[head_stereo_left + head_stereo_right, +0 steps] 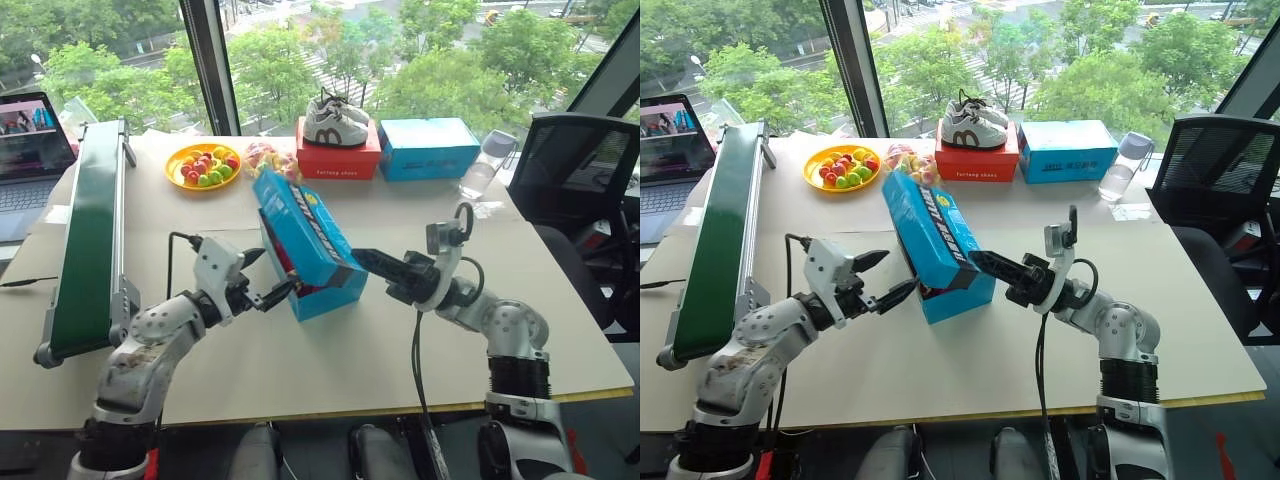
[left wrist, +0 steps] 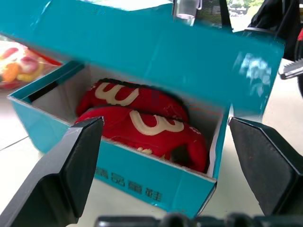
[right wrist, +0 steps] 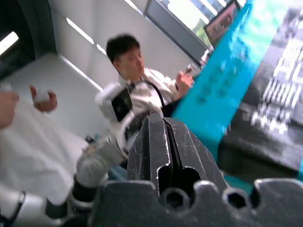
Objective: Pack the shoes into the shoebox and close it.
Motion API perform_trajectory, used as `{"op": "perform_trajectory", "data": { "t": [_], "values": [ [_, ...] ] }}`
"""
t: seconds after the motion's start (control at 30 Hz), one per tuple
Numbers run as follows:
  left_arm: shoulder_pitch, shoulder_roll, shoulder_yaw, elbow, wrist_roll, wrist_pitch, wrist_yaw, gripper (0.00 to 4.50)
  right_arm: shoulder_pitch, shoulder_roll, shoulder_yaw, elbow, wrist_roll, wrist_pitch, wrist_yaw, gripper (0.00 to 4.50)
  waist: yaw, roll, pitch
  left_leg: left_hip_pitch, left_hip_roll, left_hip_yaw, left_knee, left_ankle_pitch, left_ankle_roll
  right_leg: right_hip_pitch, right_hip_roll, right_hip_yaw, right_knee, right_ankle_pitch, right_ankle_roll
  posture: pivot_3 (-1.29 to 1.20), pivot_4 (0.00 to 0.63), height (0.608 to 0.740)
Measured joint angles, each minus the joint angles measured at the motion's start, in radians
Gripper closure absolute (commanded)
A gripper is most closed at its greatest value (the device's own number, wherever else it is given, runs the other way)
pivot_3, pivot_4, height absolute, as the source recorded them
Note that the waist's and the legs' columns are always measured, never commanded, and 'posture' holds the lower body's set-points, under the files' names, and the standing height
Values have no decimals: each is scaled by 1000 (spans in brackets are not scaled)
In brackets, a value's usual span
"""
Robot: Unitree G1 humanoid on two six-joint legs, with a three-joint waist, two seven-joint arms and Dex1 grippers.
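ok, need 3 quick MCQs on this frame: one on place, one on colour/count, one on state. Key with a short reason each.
1. Where are the red shoes?
A. inside the shoebox
B. on the conveyor
C. on the red box

2. How many boxes stand at the table's far edge?
A. one
B. two
C. four

3. How does the shoebox lid stand?
A. shut flat
C. torn off
B. partly raised, tilted over the box

Key: 1 A, the left wrist view shows both shoes lying in the white interior. 2 B, a red box bearing white sneakers and a plain blue box beside it. 3 B, the lid slants up, with the shut right gripper at its edge.
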Motion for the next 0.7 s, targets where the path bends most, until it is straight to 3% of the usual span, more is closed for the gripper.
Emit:
{"op": "perform_trajectory", "data": {
  "t": [0.2, 0.33, 0.5, 0.7],
  "values": [
    [19, 76, 78, -64, -67, 76, -7, 0, -123, 61, 137, 52, -161, -104, -97, 4406, 0, 1, 0, 2, 0, 0, 0, -3, -5, -1, 0, 0, 2, -2, -3, 0, 150, 740],
    [30, 89, 95, -66, -82, 84, -4, 0, -286, 169, 143, 241, -224, -174, -198, 4406, 4, 1, 0, 2, 0, 0, 0, -2, -4, 0, 1, -1, 2, 3, -2, 0, 150, 740],
    [38, 87, 91, -70, -86, 95, 13, 0, -385, 221, 164, 456, -316, -270, -233, 4406, 13, 1, 0, -2, 0, 2, 1, 1, 1, 0, 0, -1, 1, 1, 0, 0, 150, 740],
    [38, 72, 73, -87, -95, 95, 33, 0, -457, 264, 314, 710, -539, -485, -248, 4406, 7, -1, -1, 3, 1, 2, 0, 1, 1, 3, 0, -1, 2, 1, -1, 0, 150, 740]
  ]
}}
